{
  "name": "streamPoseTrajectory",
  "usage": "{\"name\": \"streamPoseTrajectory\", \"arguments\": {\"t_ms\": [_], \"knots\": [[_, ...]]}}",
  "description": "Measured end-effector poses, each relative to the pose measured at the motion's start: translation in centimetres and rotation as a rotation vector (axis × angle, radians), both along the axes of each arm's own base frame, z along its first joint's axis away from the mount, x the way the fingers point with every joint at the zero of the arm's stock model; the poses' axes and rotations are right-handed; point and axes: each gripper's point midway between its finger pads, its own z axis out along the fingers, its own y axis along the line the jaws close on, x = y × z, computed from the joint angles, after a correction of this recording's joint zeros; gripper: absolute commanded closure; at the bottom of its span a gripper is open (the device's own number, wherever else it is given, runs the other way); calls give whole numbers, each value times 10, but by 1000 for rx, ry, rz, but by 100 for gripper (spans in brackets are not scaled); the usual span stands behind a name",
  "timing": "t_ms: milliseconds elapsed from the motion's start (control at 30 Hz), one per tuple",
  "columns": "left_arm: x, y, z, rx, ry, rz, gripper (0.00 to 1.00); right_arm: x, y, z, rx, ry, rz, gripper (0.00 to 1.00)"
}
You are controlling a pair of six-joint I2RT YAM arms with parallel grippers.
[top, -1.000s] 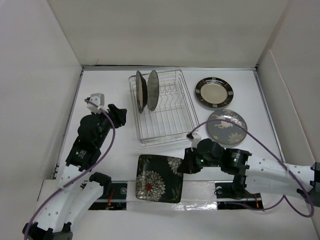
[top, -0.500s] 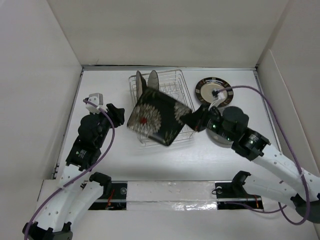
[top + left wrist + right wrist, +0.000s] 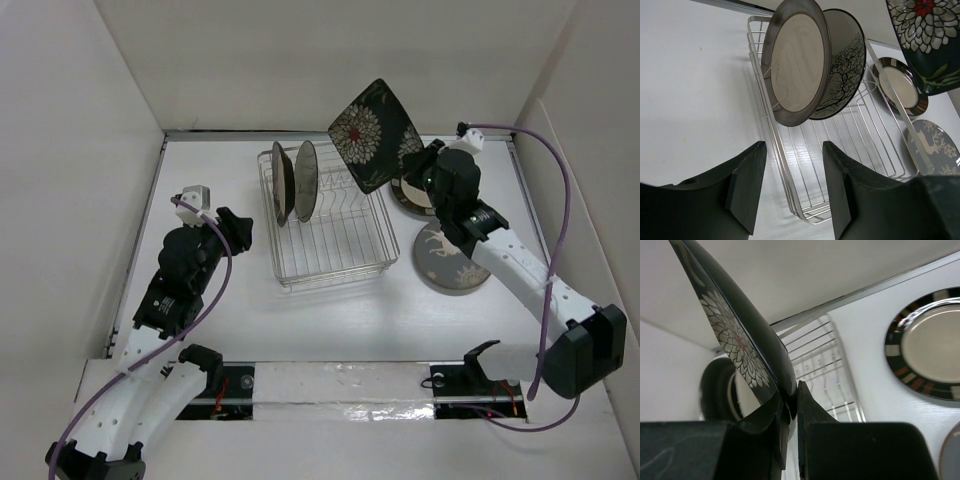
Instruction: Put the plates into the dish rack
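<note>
My right gripper (image 3: 408, 166) is shut on the edge of the black square flower plate (image 3: 372, 135), which it holds tilted in the air above the far right corner of the silver wire dish rack (image 3: 335, 250). The right wrist view shows its jaws (image 3: 792, 400) pinching that plate (image 3: 735, 335). Two round plates stand upright at the rack's left end: a dark-rimmed one with a pale centre (image 3: 795, 70) and the cream branch-pattern plate (image 3: 842, 60). The black-rimmed plate (image 3: 425, 195) and the grey deer plate (image 3: 455, 258) lie flat to the right of the rack. My left gripper (image 3: 792, 150) is open and empty, left of the rack.
White walls enclose the table on the left, the back and the right. The right arm reaches over the black-rimmed plate and partly hides it. The rack's row of tines (image 3: 855, 120) to the right of the standing plates holds nothing.
My right gripper has lifted the black square plate from the near edge of the table and carried it up over the rack to its far right corner. The left arm has not moved.
</note>
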Motion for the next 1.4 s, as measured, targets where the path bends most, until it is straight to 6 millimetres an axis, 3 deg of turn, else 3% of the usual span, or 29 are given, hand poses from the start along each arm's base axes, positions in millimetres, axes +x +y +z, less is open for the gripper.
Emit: {"name": "streamPoseTrajectory", "arguments": {"t_ms": [167,367,667,1033,1400], "knots": [[0,-1,0,0,2,-4,55,24,-11,-17,-95,38,-141,100],[0,-2,-1,-3,5,-8,55,41,13,-26,-230,66,-230,100],[-2,-15,-6,1,22,-49,55,41,63,-31,-337,90,-267,100],[-5,-21,-6,1,22,-71,55,38,65,-55,-405,162,-337,100],[-6,-24,-6,2,21,-82,55,41,90,-94,-377,219,-330,100]]}}
